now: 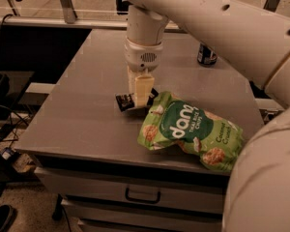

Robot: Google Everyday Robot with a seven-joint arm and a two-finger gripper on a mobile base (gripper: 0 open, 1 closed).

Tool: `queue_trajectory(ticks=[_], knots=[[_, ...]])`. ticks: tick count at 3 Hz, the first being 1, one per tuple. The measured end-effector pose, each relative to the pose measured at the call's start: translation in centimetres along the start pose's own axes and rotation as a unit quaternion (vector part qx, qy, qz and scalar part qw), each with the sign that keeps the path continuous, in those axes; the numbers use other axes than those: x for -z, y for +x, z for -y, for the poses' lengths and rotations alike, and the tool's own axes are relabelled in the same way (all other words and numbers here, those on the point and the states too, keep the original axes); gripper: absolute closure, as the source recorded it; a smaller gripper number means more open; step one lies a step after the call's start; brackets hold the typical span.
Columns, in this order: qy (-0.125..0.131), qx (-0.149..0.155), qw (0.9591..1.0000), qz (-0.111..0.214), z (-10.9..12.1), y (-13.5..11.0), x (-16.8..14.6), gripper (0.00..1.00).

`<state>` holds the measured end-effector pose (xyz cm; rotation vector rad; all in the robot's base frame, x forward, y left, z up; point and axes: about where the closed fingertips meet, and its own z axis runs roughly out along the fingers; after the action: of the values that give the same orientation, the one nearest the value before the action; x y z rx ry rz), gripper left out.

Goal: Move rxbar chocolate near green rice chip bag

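The worktop (72, 124) has bare room on its left, back from the front edge. The rxbar chocolate (124, 102) sits low, just beside the upper-left corner of the green rice chip bag (191, 129). The gripper (141, 94) stands over the bar, jaws opening to release it. The move looks nearly done; lifting clear remains. A soda can (206, 56) stands well apart, far right.

Grey table (77, 124); dark can (206, 55) near far edge; drawer handle (142, 195) below.
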<state>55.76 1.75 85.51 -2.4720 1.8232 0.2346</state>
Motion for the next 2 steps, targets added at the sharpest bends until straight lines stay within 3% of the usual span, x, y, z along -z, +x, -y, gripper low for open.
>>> queue_trajectory(ticks=[2], knots=[[-0.019, -0.039, 0.9986, 0.031, -2.39, -2.12, -0.4, 0.3]])
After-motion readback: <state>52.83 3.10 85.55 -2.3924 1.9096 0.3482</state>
